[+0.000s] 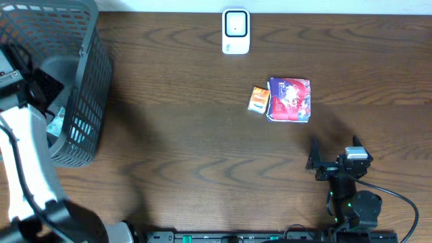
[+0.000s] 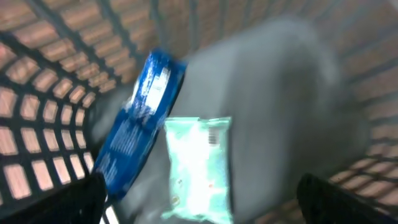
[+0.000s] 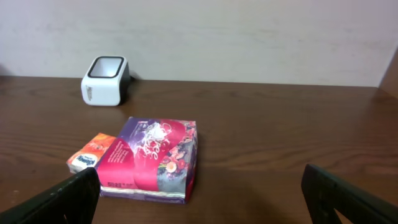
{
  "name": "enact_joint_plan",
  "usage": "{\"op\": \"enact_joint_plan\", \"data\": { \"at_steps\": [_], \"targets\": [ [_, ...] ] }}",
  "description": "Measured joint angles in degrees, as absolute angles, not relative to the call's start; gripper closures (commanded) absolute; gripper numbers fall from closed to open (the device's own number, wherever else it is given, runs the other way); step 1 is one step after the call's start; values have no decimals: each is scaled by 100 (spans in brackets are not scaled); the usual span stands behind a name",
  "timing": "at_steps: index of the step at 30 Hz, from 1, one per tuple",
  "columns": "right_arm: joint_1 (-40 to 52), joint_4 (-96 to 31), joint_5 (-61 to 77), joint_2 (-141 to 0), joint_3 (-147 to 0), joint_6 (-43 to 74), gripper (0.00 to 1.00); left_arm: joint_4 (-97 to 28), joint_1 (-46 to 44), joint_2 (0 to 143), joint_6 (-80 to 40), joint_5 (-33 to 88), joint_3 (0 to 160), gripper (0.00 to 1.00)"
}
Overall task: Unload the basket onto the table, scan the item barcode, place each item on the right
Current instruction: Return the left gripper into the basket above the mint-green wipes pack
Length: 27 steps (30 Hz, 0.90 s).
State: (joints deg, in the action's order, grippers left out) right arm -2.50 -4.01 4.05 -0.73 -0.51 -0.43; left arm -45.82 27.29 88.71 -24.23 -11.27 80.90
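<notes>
Left wrist: green packet (image 2: 199,171) shows blurred, unreadable print.

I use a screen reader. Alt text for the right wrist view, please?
A purple-and-red box lies flat on a brown table, a small orange pack at its left. A white scanner stands farther back.

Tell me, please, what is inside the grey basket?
Inside the basket lie a blue packet and a pale green packet beside it. Anything beneath these two is covered and cannot be seen.
</notes>
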Motion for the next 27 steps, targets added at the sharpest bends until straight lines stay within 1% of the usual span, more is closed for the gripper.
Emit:
{"op": "enact_joint_plan", "data": {
  "at_steps": [7,9,12,14,18,19,21,22,25,27],
  "targets": [
    [-250,-403,405,-73,-51,-43,1,-5059,2803,9397,-2530,-972,8090,2],
    [-250,-401,405,-73,-51,-43,1,-5177,2803,9421,-2596,-950,8090,7],
    [-250,-401,405,-73,-51,-43,1,-5262,2803,9485,-2641,-930,8090,12],
    [-250,-401,405,-73,-51,-43,1,-5277,2803,9603,-2694,-932,8090,18],
    [-250,-401,405,-73,-51,-43,1,-5339,2803,10001,-2711,-930,8090,22],
    [-250,-401,405,-73,-51,-43,1,-5343,2803,10116,-2711,-932,8090,26],
    [-250,-401,405,-73,-51,-43,1,-5332,2803,10355,-2724,-930,8090,29],
    [-250,-401,405,-73,-51,-43,1,-5315,2803,10453,-2718,-930,8090,32],
    [-250,-401,405,-73,-51,-43,1,-5214,2803,10659,-2716,-928,8090,34],
    [-250,-401,405,-73,-51,-43,1,-5148,2803,10696,-2720,-928,8090,38]
  ]
}}
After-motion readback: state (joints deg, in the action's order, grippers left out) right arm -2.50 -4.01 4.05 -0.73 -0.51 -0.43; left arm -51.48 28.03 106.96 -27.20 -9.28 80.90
